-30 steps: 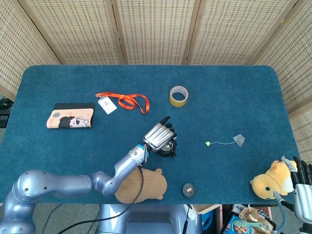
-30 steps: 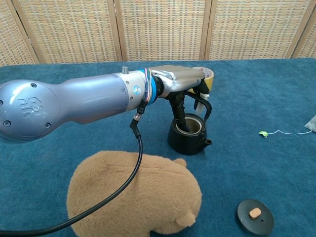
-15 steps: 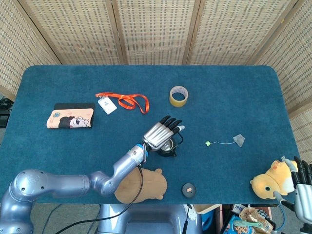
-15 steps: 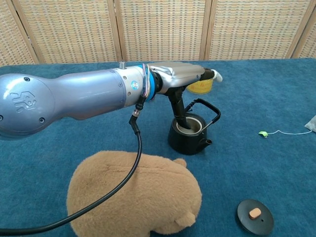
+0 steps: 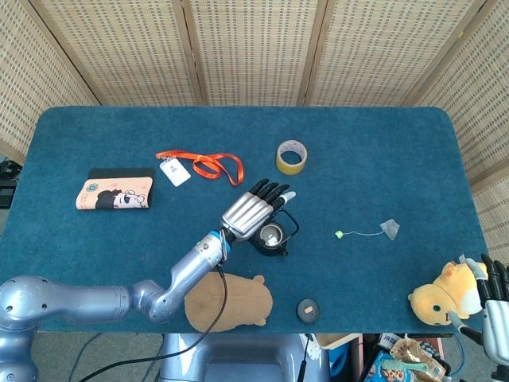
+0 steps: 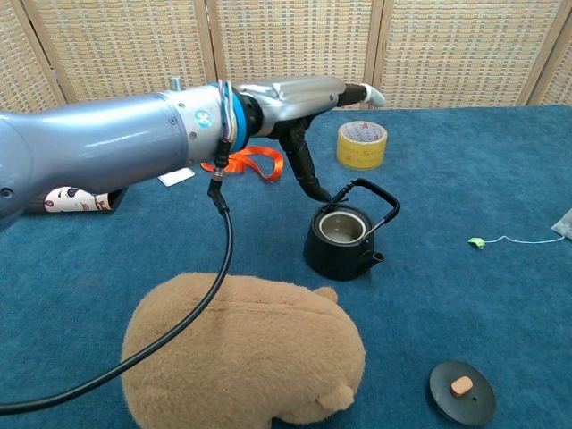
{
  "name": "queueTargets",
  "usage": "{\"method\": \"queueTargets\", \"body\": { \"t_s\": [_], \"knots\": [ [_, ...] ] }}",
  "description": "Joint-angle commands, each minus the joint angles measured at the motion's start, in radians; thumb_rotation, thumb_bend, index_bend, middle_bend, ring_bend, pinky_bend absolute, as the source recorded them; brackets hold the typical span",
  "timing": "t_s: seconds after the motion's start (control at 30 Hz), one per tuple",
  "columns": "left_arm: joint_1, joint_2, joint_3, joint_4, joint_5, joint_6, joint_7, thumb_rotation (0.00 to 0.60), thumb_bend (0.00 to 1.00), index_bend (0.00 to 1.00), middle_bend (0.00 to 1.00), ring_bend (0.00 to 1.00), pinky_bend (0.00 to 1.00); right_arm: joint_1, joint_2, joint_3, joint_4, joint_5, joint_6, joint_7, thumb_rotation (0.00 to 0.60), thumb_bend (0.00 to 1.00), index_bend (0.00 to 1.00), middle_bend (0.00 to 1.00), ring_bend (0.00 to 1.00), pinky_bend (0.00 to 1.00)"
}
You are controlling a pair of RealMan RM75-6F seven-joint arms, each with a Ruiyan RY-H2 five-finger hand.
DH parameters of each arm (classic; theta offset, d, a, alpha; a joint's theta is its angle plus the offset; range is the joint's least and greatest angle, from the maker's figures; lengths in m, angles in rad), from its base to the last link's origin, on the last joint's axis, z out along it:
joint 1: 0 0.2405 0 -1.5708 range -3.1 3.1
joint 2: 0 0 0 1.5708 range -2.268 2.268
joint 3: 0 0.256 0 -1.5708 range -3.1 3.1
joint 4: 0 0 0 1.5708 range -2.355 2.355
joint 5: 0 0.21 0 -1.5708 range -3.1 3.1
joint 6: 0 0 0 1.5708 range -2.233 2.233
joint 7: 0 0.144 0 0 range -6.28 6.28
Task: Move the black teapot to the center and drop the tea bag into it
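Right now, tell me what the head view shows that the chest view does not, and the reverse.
Only the head view shows the yellow plush toy at the table's near right corner, with the right hand beside it, and the whole white tea bag.

The chest view only shows more closely the inside of the lidless black teapot, its spout and its raised wire handle.

Both show the left hand, fingers spread, above and left of the teapot, the yellow tape roll, orange lanyard, brown plush toy, round black lid and green string tag.

My silver left hand (image 5: 248, 211) has black fingers; black teapot (image 6: 342, 241), blue table cloth (image 5: 382, 159), yellow tape roll (image 5: 292, 157), orange lanyard (image 5: 208, 165), brown plush (image 6: 246, 357)
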Motion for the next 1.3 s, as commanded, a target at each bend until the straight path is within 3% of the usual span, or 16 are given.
{"method": "queueTargets", "body": {
  "t_s": [0.03, 0.33, 0.6, 0.93, 1.3],
  "knots": [
    [0.054, 0.068, 0.012, -0.082, 0.007, 0.056, -0.011, 0.6, 0.1, 0.0, 0.0, 0.0, 0.0, 0.004, 0.001, 0.0, 0.0, -0.002, -0.005, 0.003, 0.6, 0.18, 0.15, 0.12, 0.0, 0.0],
    [0.21, 0.254, 0.077, -0.27, 0.086, 0.177, -0.082, 0.6, 0.1, 0.0, 0.0, 0.0, 0.0, 0.026, 0.014, 0.011, 0.004, -0.01, -0.023, 0.014, 0.6, 0.18, 0.15, 0.12, 0.0, 0.0],
    [0.365, 0.404, 0.165, -0.357, 0.206, 0.283, -0.18, 0.6, 0.1, 0.0, 0.0, 0.0, 0.0, 0.049, 0.037, 0.018, -0.005, -0.023, -0.042, 0.032, 0.6, 0.18, 0.15, 0.12, 0.0, 0.0],
    [0.554, 0.537, 0.264, -0.382, 0.359, 0.421, -0.334, 0.6, 0.1, 0.0, 0.0, 0.0, 0.0, 0.108, 0.077, 0.033, -0.034, -0.045, -0.099, 0.058, 0.6, 0.18, 0.18, 0.15, 0.0, 0.02],
    [0.728, 0.615, 0.327, -0.376, 0.446, 0.548, -0.396, 0.6, 0.1, 0.0, 0.0, 0.0, 0.0, 0.195, 0.098, 0.057, -0.058, -0.042, -0.194, 0.054, 0.6, 0.18, 0.19, 0.17, 0.0, 0.08]
  ]
}}
